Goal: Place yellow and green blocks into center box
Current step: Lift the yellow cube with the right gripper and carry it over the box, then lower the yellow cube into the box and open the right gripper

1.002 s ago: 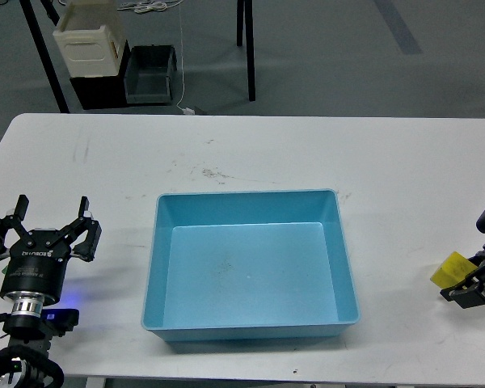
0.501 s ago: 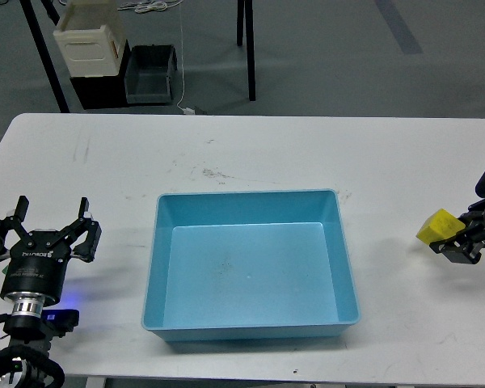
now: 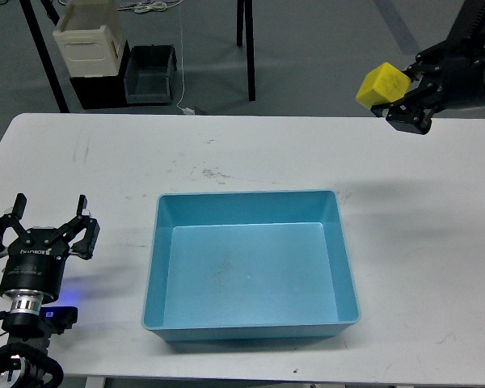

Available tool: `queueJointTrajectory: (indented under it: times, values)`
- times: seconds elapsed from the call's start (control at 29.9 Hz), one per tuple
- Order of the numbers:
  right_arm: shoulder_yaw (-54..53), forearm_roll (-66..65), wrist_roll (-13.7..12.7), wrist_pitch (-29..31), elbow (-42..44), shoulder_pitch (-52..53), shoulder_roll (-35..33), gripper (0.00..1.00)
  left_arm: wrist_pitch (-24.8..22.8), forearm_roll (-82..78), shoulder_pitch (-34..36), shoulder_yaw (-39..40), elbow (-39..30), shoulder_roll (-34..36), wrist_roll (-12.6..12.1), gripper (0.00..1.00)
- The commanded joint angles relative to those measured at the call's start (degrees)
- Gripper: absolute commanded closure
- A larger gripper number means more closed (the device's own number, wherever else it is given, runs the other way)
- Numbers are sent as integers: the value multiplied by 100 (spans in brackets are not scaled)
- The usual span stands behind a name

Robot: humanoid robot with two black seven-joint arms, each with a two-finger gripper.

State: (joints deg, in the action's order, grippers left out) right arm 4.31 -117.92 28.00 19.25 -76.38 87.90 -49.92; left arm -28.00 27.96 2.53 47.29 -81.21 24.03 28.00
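My right gripper [image 3: 394,95] is shut on a yellow block [image 3: 381,84] and holds it high in the air, above the table's far right part and to the upper right of the blue box [image 3: 255,267]. The box sits in the middle of the white table [image 3: 250,153] and is empty. My left gripper [image 3: 47,217] is open and empty, low at the left edge, well left of the box. No green block is in view.
Beyond the table's far edge, on the floor, stand a cream crate [image 3: 89,36] on a black base, a dark bin [image 3: 151,73], and black frame legs [image 3: 247,40].
My right gripper has risen far up and moved left with the yellow block, from low beside the table's right edge to high above it. The left arm has not moved.
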Motion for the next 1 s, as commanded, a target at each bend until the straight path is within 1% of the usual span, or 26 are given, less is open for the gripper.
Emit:
queueJointTrajectory:
  times: [0.0, 0.23, 0.43, 0.63, 0.8, 0.83, 0.94, 0.97]
  values:
    - [630, 225, 0, 0, 0, 569, 692, 100, 0, -1, 11, 96, 0, 6, 0, 0]
    - [1316, 401, 0, 27, 18, 1097, 2002, 100, 0, 8, 55, 114, 0, 14, 0, 0]
    - [1844, 507, 0, 35, 88, 1177, 3153, 100, 0, 8, 55, 123, 8, 23, 0, 0]
    - [2442, 516, 0, 44, 702, 1045, 4392, 99, 0, 17, 55, 193, 17, 23, 0, 0]
    - [2609, 507, 0, 44, 1045, 808, 4992, 95, 0, 17, 55, 193, 34, 23, 0, 0]
    - [2679, 507, 0, 44, 1124, 772, 4992, 93, 0, 26, 55, 202, 52, 23, 0, 0]
    - [2829, 507, 0, 44, 1309, 641, 4992, 91, 0, 26, 46, 237, 79, 23, 0, 0]
    - [2864, 507, 0, 44, 1327, 597, 4992, 87, 0, 26, 46, 237, 79, 14, 0, 0]
